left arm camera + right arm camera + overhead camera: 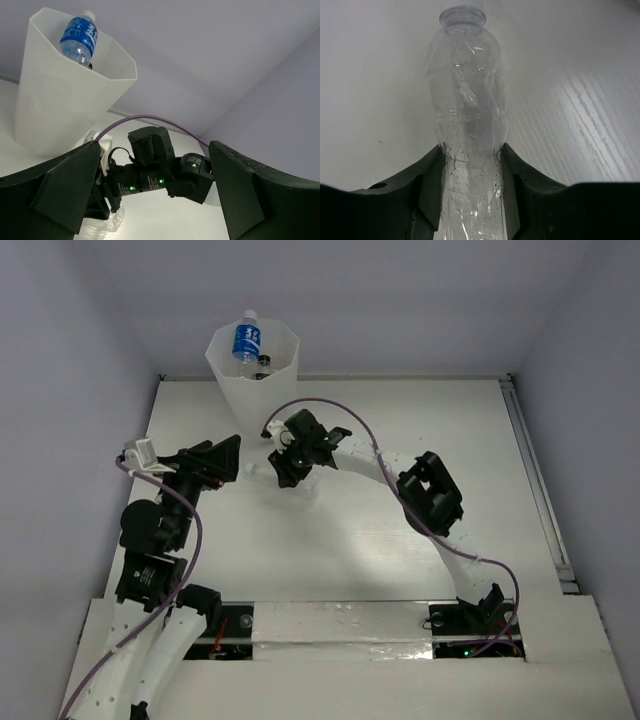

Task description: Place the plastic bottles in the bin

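The translucent white faceted bin (pixel 250 385) stands at the table's far edge. A blue-labelled bottle (pixel 246 340) leans inside it, beside a black-capped bottle (pixel 263 362). My right gripper (pixel 284 470) is low over the table just in front of the bin, shut on a clear crumpled bottle (pixel 470 115) that lies between its fingers (pixel 525 175). My left gripper (pixel 226 454) is open and empty, just left of the right one. Its view shows the bin (pixel 60 110), the blue-labelled bottle (pixel 79 37) and the clear bottle's end (pixel 115 217) under the right wrist.
The right arm (pixel 430 495) arches across the table's middle with a purple cable (pixel 330 405) looping above it. Grey walls close in the back and sides. A metal rail (pixel 535 480) runs along the table's right edge.
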`<action>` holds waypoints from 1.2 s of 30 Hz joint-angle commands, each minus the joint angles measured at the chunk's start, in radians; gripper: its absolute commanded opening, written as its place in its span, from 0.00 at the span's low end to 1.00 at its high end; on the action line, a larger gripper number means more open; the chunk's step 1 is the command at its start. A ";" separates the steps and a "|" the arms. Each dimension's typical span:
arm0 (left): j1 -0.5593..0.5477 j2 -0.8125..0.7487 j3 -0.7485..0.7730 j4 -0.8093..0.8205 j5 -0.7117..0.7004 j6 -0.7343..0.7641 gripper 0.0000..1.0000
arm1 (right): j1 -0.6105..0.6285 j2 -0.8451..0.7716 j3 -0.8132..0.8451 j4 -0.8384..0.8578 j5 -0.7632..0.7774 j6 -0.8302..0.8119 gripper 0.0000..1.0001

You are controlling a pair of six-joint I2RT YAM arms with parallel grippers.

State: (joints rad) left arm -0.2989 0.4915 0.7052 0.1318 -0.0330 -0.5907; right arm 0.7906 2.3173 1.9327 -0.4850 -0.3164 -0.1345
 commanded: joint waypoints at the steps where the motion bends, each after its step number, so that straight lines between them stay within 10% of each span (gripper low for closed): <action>1: 0.006 -0.073 0.089 -0.079 0.025 0.066 0.88 | 0.024 -0.091 -0.085 0.025 -0.018 0.036 0.40; 8: 0.006 -0.168 0.172 -0.225 -0.089 0.189 0.89 | 0.062 -0.462 -0.320 0.231 -0.240 0.093 0.40; 14: 0.006 -0.240 0.214 -0.258 -0.136 0.238 0.89 | 0.062 -0.593 -0.198 0.357 -0.209 0.182 0.40; 26: 0.006 -0.258 -0.002 -0.193 -0.018 0.170 0.88 | -0.079 -0.086 0.564 0.755 0.150 0.590 0.38; 36: 0.006 -0.251 -0.061 -0.169 0.005 0.167 0.88 | -0.120 0.148 0.744 0.921 0.348 0.673 0.37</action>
State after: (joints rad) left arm -0.2989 0.2375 0.6594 -0.1024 -0.0586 -0.4122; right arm 0.6670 2.4893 2.5858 0.2783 -0.0574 0.4934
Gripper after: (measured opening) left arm 0.886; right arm 0.534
